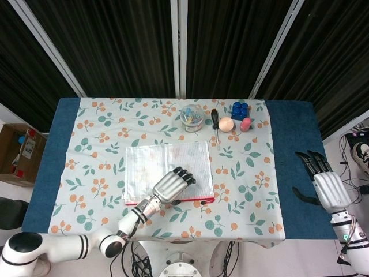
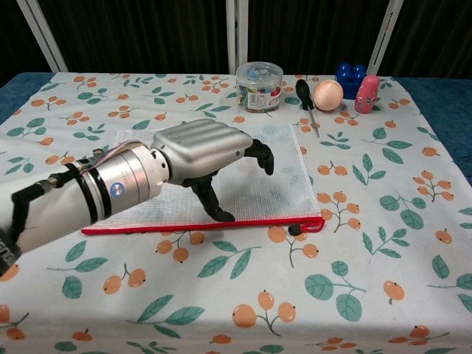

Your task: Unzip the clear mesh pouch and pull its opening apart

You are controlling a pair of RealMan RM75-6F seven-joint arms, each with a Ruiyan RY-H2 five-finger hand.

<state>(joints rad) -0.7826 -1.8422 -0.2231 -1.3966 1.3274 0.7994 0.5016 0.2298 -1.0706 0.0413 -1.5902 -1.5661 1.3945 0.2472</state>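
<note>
Mesh pouch [image 2: 221,177] lies under my spread, empty left hand [image 2: 214,151]; only head view shows my right hand [image 1: 327,183], fingers apart.

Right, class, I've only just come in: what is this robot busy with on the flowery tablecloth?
The left hand is over the clear mesh pouch, fingers spread and holding nothing; its thumb tip comes down near the red zipper edge. The zipper looks fully closed, with its pull at the right end. The right hand waits open, off to the side of the table.
</note>
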